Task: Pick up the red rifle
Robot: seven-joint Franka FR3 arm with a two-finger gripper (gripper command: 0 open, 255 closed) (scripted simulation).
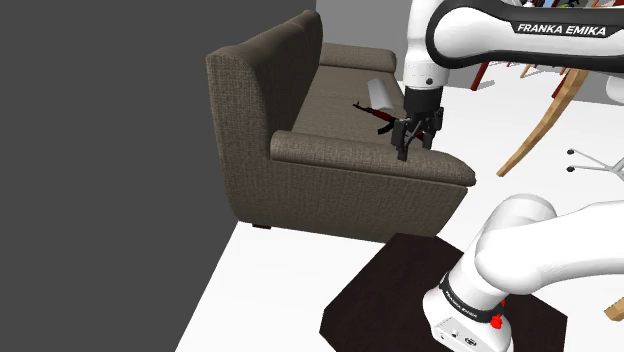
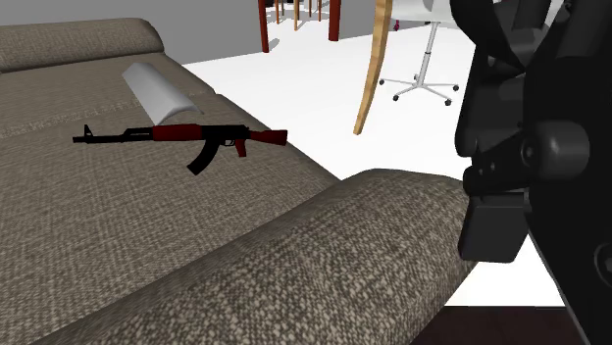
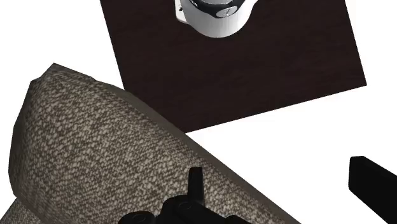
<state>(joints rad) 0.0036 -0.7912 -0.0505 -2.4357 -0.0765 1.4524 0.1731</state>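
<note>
The rifle (image 1: 374, 114) has dark red wooden parts and a black barrel and magazine. It lies flat on the seat of a brown-grey sofa (image 1: 300, 160), next to a pale grey half-round cushion (image 1: 380, 92). In the second exterior view the rifle (image 2: 186, 138) lies beyond the sofa's armrest (image 2: 324, 265). My gripper (image 1: 405, 150) hangs above that armrest, a short way from the rifle's stock end and nearer the stand. In the wrist view its fingers (image 3: 197, 184) stand well apart over the armrest's edge (image 3: 95, 146), with nothing between them.
The dark stand (image 3: 254, 70) with the arm's white base (image 3: 216, 13) sits on the white floor beside the sofa. Wooden chair legs (image 2: 373, 69) and a white swivel-chair base (image 2: 422, 86) stand beyond the sofa. A grey wall (image 1: 100, 150) rises behind the sofa's back.
</note>
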